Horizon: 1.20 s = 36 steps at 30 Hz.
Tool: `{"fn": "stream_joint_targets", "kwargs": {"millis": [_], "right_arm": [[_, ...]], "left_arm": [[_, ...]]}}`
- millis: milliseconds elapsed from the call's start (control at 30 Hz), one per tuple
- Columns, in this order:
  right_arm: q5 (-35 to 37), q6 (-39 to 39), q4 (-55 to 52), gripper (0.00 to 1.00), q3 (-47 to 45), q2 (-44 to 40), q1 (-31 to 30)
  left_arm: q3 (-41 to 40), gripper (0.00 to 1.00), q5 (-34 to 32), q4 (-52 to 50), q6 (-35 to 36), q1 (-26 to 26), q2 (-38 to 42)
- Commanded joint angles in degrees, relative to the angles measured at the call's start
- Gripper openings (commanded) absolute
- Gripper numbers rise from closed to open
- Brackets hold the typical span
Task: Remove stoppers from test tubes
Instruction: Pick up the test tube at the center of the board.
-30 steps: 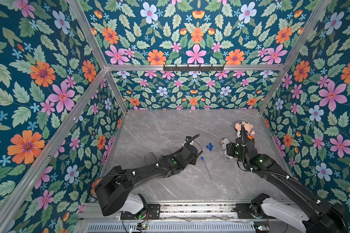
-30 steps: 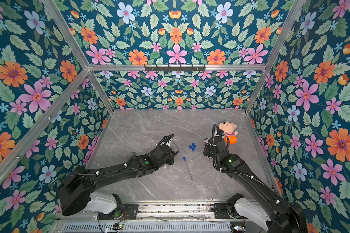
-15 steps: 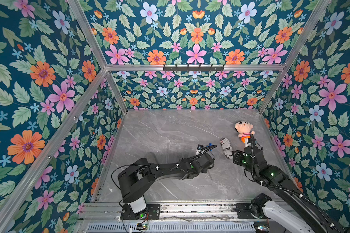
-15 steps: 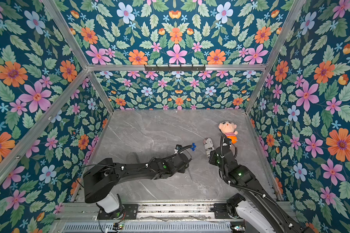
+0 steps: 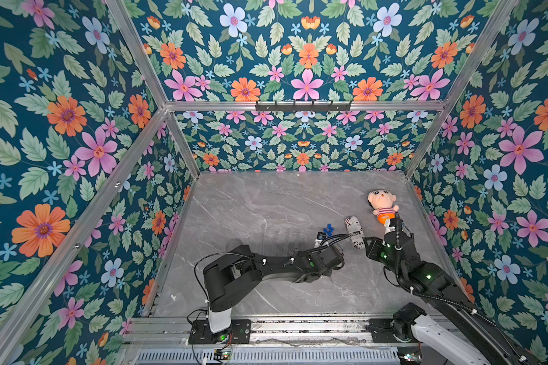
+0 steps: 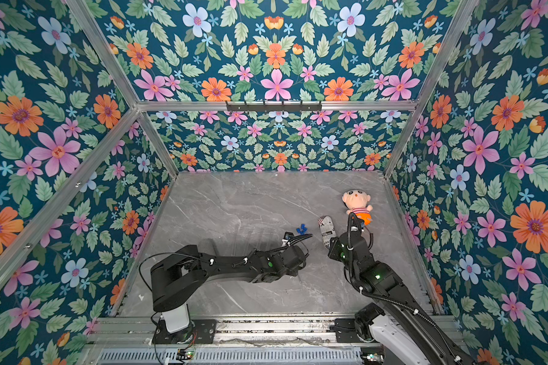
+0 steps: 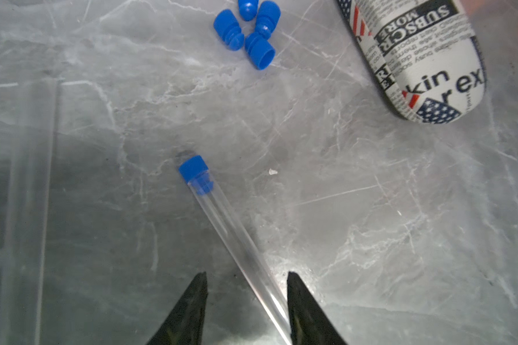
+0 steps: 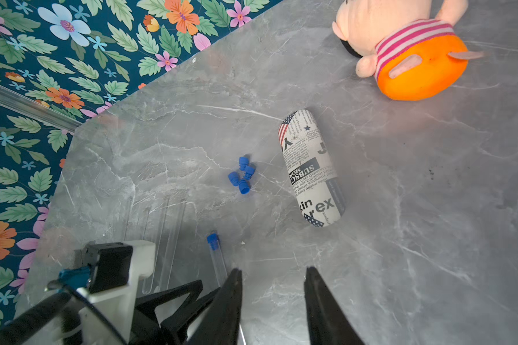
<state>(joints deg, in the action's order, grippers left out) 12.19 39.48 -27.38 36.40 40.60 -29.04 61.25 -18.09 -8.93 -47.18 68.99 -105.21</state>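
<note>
Right gripper (image 8: 273, 269) held above the right of the surface, jaws narrowly parted, empty. Left gripper (image 7: 246, 273) jaws parted around a stoppered test tube (image 7: 231, 233) lying right of the surface (image 5: 266, 205) centre. Four loose stoppers (image 7: 248, 33) clustered just beyond.

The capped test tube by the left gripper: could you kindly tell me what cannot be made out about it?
- Contact: the capped test tube runs beside one finger of the left gripper; touching or not is unclear.
- Closed end: cut off by the left wrist view's bottom edge; hidden behind gripper fingers in the right wrist view.
- In both top views: mostly hidden beneath the left gripper and arm.
</note>
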Motion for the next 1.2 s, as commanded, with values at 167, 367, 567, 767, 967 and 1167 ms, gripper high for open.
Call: {"fn": "stream_joint_targets", "kwargs": {"millis": [167,367,567,767,967,1167], "right_arm": [[0.2,0.6,0.0,0.37,0.0,0.9,0.0],[0.0,0.6,0.7,0.37,0.0,1.6,0.0],[-0.3,0.5,1.4,0.38,-0.1,2.3,0.0],[-0.4,0.4,1.8,0.38,0.0,2.4,-0.1],[-0.5,0.4,2.1,0.38,-0.5,2.5,0.0],[-0.6,0.6,2.7,0.38,-0.8,2.9,0.0]], "left_arm": [[1.3,0.48,-0.5,-0.8,-1.1,0.0,-1.5],[2.1,0.48,-0.9,-1.8,-0.8,0.0,-2.7],[3.2,0.48,-1.1,-3.7,-0.1,0.0,-4.0],[4.9,0.47,-1.6,-6.5,0.7,0.0,-5.6],[6.2,0.43,-2.2,-10.1,2.0,-0.5,-6.2],[5.0,0.35,-1.9,-10.8,2.6,-1.2,-5.6]]}}
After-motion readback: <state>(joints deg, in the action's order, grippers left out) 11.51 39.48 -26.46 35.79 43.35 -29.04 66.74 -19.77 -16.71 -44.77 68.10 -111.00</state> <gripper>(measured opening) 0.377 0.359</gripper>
